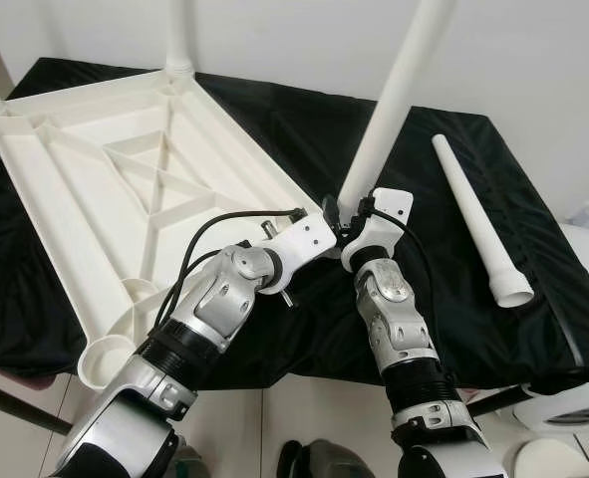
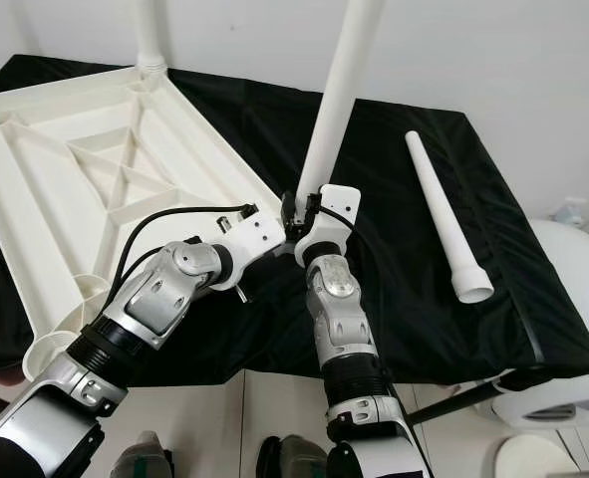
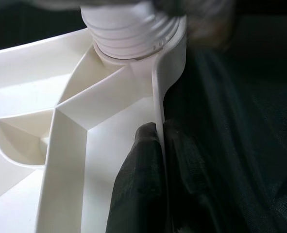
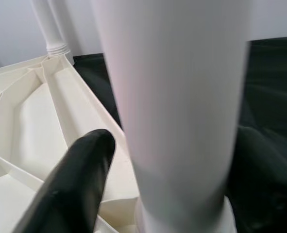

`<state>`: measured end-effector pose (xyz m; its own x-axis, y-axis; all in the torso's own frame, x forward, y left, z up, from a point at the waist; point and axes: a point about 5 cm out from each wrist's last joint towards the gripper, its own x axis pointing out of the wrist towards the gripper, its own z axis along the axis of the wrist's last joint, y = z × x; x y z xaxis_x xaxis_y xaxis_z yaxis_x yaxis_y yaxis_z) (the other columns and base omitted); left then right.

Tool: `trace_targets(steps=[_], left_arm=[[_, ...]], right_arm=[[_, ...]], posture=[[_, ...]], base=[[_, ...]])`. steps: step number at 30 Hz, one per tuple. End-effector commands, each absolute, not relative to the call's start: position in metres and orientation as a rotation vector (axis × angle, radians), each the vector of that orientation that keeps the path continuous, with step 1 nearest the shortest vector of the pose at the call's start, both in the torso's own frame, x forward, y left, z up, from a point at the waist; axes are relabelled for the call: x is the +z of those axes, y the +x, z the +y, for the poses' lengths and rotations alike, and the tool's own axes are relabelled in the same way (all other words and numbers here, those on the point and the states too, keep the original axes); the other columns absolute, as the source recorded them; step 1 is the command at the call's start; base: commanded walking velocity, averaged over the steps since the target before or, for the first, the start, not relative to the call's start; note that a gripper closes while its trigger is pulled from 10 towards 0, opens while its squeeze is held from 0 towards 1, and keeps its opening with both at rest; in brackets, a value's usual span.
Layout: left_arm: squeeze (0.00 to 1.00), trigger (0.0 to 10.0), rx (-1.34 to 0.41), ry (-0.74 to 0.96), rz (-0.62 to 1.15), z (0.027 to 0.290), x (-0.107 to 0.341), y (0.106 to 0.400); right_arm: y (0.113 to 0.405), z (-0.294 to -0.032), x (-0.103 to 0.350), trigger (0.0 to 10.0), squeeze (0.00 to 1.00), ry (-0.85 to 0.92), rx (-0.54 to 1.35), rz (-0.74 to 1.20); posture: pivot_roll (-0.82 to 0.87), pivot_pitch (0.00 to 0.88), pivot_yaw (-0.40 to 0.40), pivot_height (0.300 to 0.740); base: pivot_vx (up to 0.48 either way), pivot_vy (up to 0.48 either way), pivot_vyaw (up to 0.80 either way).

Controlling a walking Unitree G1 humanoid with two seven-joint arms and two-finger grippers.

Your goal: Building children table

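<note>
Left gripper (image 3: 158, 160) pinching tabletop (image 1: 125, 189) rim; right gripper (image 1: 346, 217) open around upright leg (image 1: 389, 115); 1 loose leg (image 1: 478, 224) on cloth (image 1: 443, 289).

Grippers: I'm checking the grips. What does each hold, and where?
Left gripper pinches the tabletop rim by the corner socket. Right gripper is open around the upright leg near its base.

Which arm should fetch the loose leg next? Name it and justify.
Right. The loose leg lies on the robot's right side, nearest the right gripper; the left gripper is clamped on the tabletop's rim, steadying it.
</note>
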<state>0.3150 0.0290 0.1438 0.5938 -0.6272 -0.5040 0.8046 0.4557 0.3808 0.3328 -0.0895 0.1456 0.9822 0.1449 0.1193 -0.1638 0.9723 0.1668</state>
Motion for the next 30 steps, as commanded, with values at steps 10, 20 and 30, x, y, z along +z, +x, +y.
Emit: trace_targets(steps=[10,20,30], left_arm=[[0.0,10.0,-0.937,0.657,0.267,0.018,0.151,0.313],[0.0,10.0,-0.932,0.657,0.261,0.018,0.152,0.314],[0.0,10.0,-0.939,0.659,0.256,0.016,0.153,0.315]], right_arm=[[0.329,-0.108,0.147,10.0,1.0,0.167,0.189,-0.127],[0.329,-0.146,0.146,10.0,0.0,0.063,0.457,-0.137],[0.337,-0.178,0.138,10.0,0.0,-0.086,0.707,-0.024]], posture=[[0.07,0.034,-0.12,0.74],[0.07,0.028,-0.12,0.74],[0.07,0.025,-0.107,0.74]], base=[[0.0,0.0,0.0],[0.0,0.0,0.0],[0.0,0.0,0.0]])
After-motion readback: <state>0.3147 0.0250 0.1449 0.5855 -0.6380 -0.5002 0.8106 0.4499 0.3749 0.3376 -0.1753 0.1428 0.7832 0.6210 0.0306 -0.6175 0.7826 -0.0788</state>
